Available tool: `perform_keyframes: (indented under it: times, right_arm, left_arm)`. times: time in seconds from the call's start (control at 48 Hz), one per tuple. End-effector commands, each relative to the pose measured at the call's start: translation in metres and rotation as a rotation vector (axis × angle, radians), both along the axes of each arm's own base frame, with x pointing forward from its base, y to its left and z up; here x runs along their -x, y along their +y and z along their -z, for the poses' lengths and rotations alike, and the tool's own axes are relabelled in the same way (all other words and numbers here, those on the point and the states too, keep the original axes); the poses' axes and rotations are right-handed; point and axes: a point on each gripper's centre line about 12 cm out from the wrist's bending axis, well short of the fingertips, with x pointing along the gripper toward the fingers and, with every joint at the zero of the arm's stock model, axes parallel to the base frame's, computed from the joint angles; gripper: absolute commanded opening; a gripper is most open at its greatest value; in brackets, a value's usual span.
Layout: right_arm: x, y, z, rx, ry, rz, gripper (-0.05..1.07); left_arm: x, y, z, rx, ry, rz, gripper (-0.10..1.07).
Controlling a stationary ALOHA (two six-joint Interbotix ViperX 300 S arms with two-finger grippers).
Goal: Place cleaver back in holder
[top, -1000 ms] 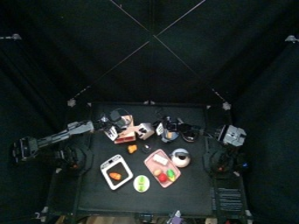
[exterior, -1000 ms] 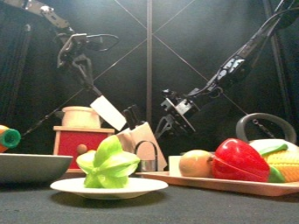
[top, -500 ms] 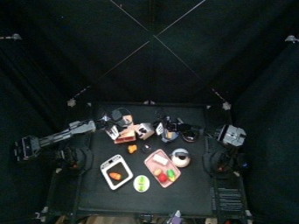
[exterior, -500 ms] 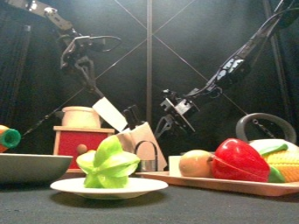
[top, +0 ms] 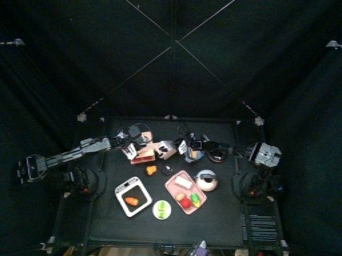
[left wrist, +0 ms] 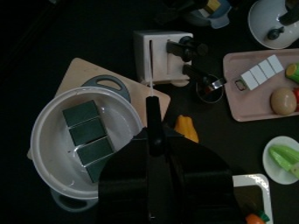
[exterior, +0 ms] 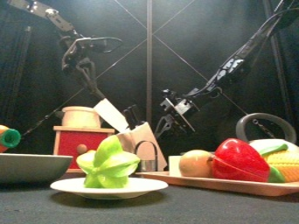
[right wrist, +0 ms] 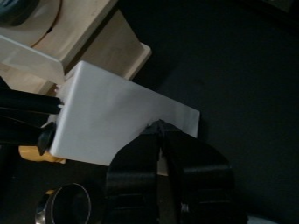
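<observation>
Cleaver (exterior: 108, 112) shows in the front view as a white blade leaning at a slant. It rises between the red block with the tan top (exterior: 79, 140) and the pale slotted holder (exterior: 140, 144). The blade's lower end meets the holder's top corner, beside the black knife handles (exterior: 128, 112) standing there. Whether the blade sits in a slot, I cannot tell.

Over to the right gripper (right wrist: 160, 131). In its wrist view the broad white side of the holder fills the middle, and the two jaws are clamped on the holder's near edge. The tan board's corner lies just beyond.

The left gripper (left wrist: 152, 109) hangs high over the table's left side with its jaws partly apart and the cleaver's black handle between them. Below it sits a white pot (left wrist: 52, 153) with green pieces inside, resting on a tan board.

At the front edge there is a starfruit (exterior: 107, 164) on a white plate (exterior: 70, 187). To its right a pink tray (exterior: 198, 182) carries a red pepper (exterior: 243, 160).
</observation>
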Motion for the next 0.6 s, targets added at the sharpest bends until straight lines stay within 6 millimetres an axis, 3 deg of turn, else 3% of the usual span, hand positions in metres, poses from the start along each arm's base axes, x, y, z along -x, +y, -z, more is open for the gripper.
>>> perform_keyframes:
  times: [0.0,0.583]
  right_arm:
    - [-0.004,-0.004,-0.015,0.022,-0.039,0.0,0.33]
    - [-0.024,-0.004,-0.007,0.026,-0.032,-0.028,0.33]
  left_arm:
    - [-0.005,0.001,-0.01,-0.014,-0.025,0.005,0.35]
    - [-0.01,0.006,-0.015,-0.018,-0.032,-0.002,0.35]
